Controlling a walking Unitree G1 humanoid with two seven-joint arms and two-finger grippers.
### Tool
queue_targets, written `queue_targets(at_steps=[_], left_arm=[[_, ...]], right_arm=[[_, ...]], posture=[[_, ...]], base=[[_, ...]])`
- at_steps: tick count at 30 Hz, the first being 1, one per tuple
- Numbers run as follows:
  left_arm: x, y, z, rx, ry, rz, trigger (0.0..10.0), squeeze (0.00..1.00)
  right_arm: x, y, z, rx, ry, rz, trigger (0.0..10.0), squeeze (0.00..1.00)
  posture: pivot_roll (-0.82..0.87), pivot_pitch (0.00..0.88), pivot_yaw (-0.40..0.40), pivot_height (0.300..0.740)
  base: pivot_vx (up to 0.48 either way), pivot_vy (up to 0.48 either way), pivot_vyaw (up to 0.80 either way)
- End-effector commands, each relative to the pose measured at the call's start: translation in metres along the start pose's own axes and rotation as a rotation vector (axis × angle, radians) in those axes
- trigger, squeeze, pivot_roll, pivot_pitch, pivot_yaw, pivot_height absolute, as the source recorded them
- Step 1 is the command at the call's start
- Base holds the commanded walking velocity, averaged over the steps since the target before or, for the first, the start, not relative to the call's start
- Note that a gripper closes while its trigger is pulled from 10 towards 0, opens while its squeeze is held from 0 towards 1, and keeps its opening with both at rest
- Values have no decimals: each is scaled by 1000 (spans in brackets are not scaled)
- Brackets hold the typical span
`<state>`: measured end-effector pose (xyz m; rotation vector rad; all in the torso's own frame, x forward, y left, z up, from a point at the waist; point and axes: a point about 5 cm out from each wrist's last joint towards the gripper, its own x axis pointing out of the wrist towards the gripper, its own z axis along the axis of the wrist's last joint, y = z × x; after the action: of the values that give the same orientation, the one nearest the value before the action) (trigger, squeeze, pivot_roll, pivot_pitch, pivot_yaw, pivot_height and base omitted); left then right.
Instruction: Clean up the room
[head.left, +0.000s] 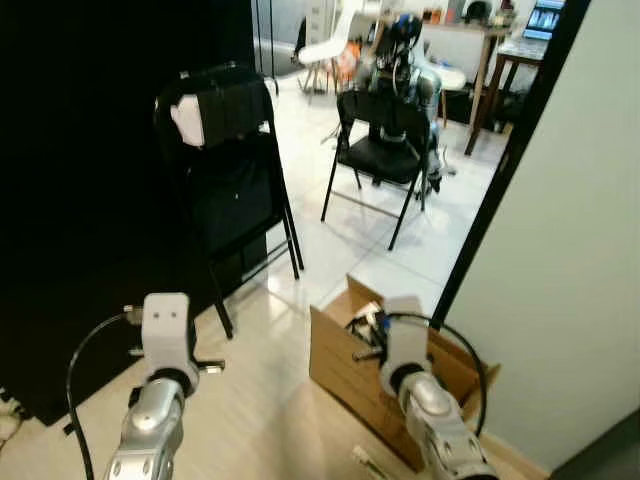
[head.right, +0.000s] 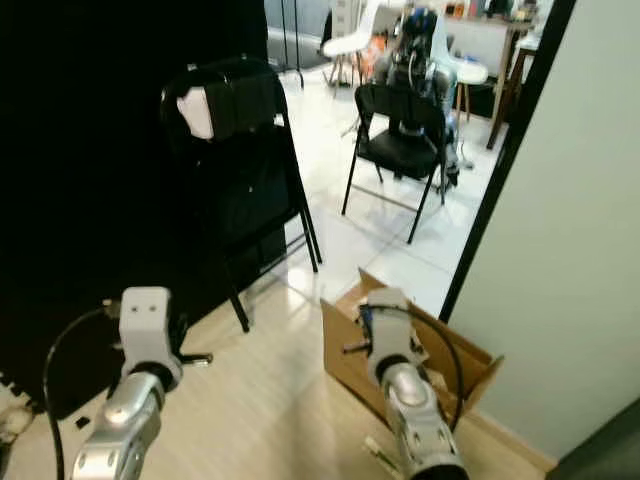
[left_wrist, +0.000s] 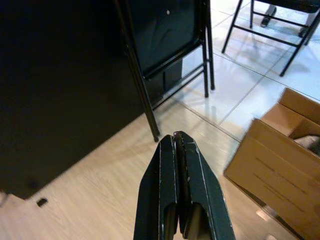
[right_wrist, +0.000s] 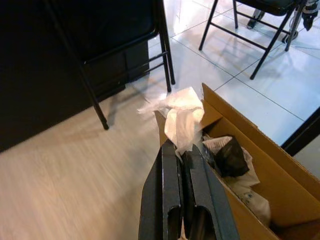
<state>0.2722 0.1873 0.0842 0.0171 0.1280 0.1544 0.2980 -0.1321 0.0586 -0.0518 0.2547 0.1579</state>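
Right hand (right_wrist: 183, 150) is clamping a crumpled white tissue (right_wrist: 181, 116) just over the near rim of the open brown cardboard box (right_wrist: 260, 150), box interior lying directly ahead; left hand (left_wrist: 176, 142), fingers pressed together, is idling beside the box.

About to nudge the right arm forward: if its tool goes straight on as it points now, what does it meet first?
Probably the cardboard box: the right tool, shut on a white tissue, points over its near corner edge. Depth is unclear.

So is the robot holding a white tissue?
Yes, the right gripper is shut on a crumpled white tissue just above the cardboard box.
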Motion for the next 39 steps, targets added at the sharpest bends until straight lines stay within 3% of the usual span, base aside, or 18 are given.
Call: queue_targets(at_steps=[1, 19, 39], left_arm=[[-1, -3, -3, 7, 9, -19, 10000, 0], [-1, -2, -4, 22, 17, -38, 10000, 0], [-2, -4, -5, 33, 31, -68, 10000, 0]], right_arm=[[-3, -9, -5, 5, 24, -36, 10000, 0], [-4, -10, -8, 19, 32, -59, 10000, 0], [-8, -8, -13, 27, 39, -62, 10000, 0]], posture=[[-62, 25, 5, 708], [-59, 35, 18, 708], [-60, 53, 32, 708]], base=[[326, 0, -800], [312, 0, -800], [279, 0, 0]])
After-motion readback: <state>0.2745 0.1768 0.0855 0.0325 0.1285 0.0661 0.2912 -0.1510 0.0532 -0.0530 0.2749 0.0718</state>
